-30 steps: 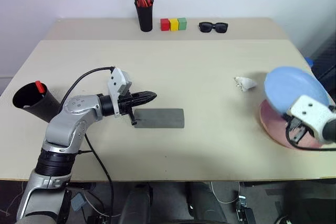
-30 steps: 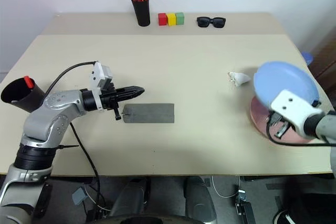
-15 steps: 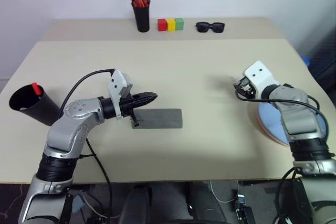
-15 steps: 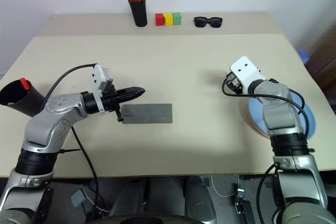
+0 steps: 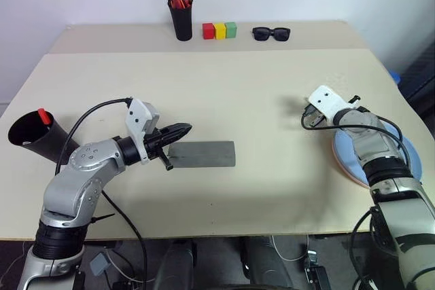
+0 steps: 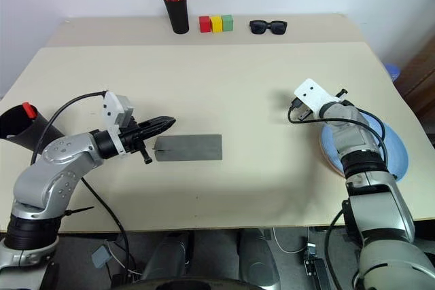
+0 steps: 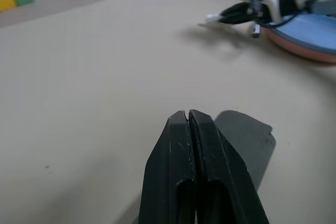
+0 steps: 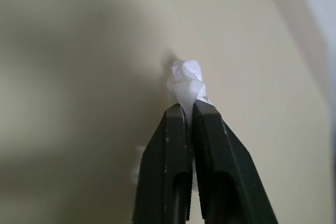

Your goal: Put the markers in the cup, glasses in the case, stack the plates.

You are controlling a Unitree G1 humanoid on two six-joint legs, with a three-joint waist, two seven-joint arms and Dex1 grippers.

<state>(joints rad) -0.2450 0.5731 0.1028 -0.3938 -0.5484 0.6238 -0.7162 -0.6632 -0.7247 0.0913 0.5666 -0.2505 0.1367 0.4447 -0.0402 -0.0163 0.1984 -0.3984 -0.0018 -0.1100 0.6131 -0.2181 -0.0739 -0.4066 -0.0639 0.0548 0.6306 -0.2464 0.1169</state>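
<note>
Left gripper (image 5: 186, 128) pinched together, nothing in it, hovering at the left end of the grey case (image 5: 202, 153) mid-frame. Right gripper (image 8: 189, 109) clamped on a crumpled white scrap (image 8: 186, 83), maybe tissue, hard to say, right of centre. Blue plate (image 5: 402, 157) stacked on the pink plate (image 6: 328, 161) at the right edge. Black cup (image 5: 35, 138) at far left with a red-tipped marker (image 5: 43, 115) poking out. Sunglasses (image 5: 271, 32), colored blocks (image 5: 219, 30) and pen holder (image 5: 181, 20) along the top.
</note>
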